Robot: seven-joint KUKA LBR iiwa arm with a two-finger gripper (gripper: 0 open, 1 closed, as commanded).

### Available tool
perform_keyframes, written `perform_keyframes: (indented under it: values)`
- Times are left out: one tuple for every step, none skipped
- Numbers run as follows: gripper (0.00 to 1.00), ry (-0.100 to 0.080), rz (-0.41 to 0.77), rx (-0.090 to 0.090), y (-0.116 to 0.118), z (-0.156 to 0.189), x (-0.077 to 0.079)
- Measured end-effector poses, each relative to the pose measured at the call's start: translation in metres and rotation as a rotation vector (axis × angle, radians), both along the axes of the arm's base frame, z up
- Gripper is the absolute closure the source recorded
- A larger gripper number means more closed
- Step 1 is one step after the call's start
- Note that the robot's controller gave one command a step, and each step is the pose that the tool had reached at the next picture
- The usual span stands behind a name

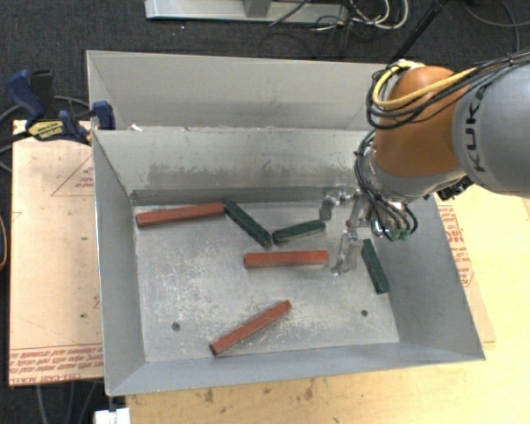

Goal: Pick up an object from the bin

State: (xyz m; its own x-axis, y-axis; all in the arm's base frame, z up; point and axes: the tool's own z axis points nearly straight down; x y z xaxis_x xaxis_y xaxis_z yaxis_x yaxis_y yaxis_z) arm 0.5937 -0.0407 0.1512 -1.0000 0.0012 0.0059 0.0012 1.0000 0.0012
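gripper [337, 234] has its fingers spread apart, and the flat red bar [285, 259] lies just left of the gripper, near end right beside one fingertip [342, 260]

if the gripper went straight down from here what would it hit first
Likely the bin floor between the right ends of the green bar and red bar; depth is unclear, so the gripper may clip either first.

One camera above the grey bin [185, 281], looking down somewhat sideways, whole bin framed, arm [503, 131] at right
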Motion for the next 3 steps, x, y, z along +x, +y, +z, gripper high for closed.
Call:
perform_keyframes:
  values:
    - [0.00,-0.004,-0.130,0.001,0.035,-0.085,0.039]
    - [1.00,-0.007,-0.131,-0.001,0.033,-0.081,0.040]
    - [1.00,-0.010,0.285,0.001,0.077,-0.080,0.023]
